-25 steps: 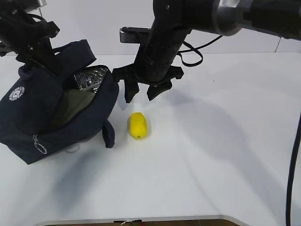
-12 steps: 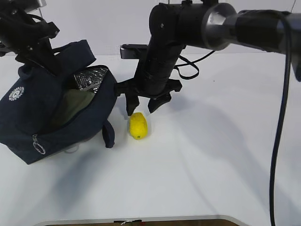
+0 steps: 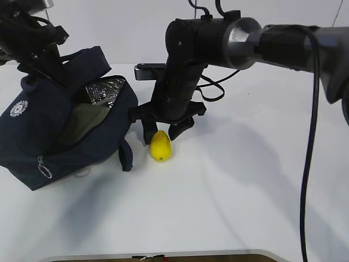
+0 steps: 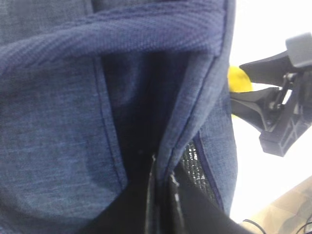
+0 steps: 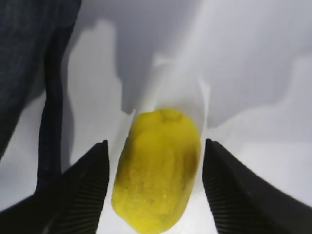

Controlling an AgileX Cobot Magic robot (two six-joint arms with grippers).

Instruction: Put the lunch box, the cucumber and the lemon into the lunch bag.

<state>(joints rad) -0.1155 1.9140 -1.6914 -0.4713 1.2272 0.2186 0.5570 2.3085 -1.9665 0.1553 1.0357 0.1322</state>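
- On the white bench (image 3: 234, 185), the lemon (image 3: 160, 146) lies just beside the lunch bag (image 3: 60, 136), bracketed by the right claw (image 3: 162, 132), whose fingers (image 5: 83, 190) are spread wide on either side without contact, evidently for a clean grip.
- The bag's rim is pinched in the closed left claw (image 4: 161, 195), apparently so the mouth is kept open.
- The lunch box and cucumber cannot be made out.

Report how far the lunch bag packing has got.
Done: the lunch bag is open, with something pale green inside, likely the lunch box; the cucumber isn't visible. In hand: the open right gripper straddles the lemon on the table, not yet gripping. Left: grasp the lemon and bag it.
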